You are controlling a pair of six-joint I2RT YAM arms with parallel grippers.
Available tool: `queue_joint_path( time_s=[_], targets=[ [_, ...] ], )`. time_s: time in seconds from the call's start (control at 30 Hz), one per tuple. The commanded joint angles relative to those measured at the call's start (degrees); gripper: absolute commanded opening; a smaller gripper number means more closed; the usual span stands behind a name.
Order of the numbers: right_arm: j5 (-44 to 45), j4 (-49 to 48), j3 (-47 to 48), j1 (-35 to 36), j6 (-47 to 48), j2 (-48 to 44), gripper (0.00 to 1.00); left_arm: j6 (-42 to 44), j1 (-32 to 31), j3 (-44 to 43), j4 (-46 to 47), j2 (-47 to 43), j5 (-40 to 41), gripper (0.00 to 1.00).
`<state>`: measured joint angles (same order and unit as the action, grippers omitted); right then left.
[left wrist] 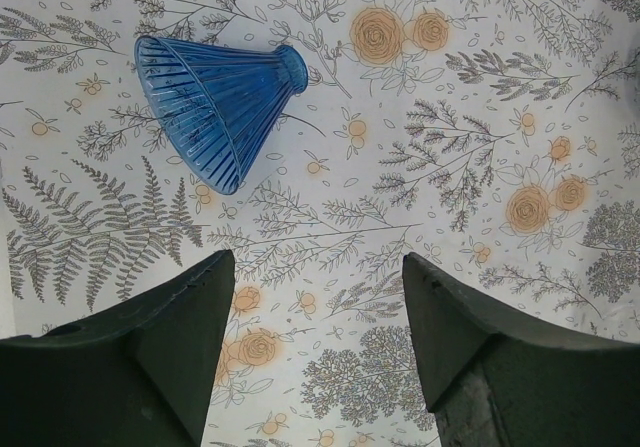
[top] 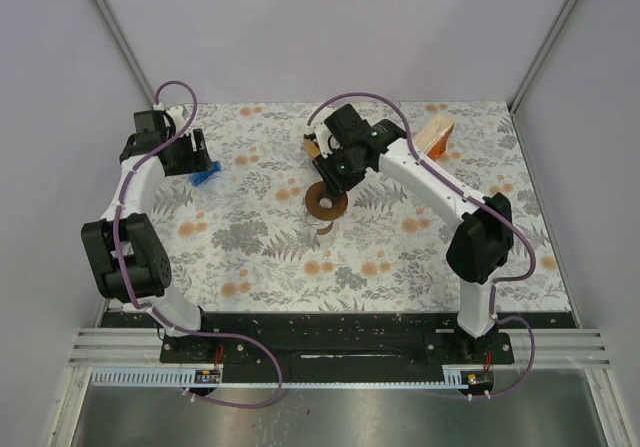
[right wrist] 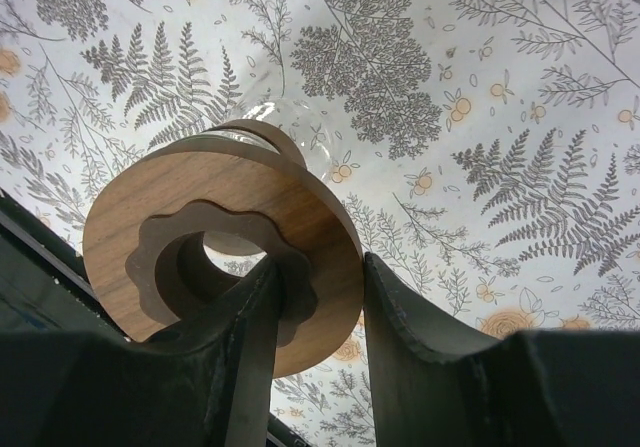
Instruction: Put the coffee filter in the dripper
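A blue ribbed cone dripper [left wrist: 215, 107] lies on its side on the floral tablecloth, at the back left in the top view [top: 205, 175]. My left gripper [left wrist: 318, 307] is open and empty, just short of it [top: 195, 157]. My right gripper [right wrist: 320, 297] is shut on a round wooden ring [right wrist: 220, 247] with a glass part behind it. One finger is inside the ring's hole and the other outside its rim, and it sits at the table's middle [top: 326, 205]. A tan paper filter [top: 437, 134] stands at the back right.
A small brown object [top: 312, 150] sits behind the right gripper [top: 335, 182]. Grey walls with metal posts close in the back and both sides. A dark rail with the arm bases runs along the near edge [top: 320, 337].
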<state>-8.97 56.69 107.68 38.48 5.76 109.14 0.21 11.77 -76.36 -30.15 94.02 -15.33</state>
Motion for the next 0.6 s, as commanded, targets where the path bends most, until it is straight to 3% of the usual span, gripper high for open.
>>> queue_joint_path(
  time_s=[0.0, 0.57],
  targets=[
    [4.0, -1.3, 2.1, 2.9, 1.1, 1.2, 0.01, 0.2, -0.1, -0.4, 1.7, -2.3, -1.5, 0.72],
    [10.4, -0.7, 4.0, 5.9, 3.5, 6.3, 0.23, 0.1, 0.0, -0.7, 1.4, -1.6, -1.9, 0.72]
  ],
)
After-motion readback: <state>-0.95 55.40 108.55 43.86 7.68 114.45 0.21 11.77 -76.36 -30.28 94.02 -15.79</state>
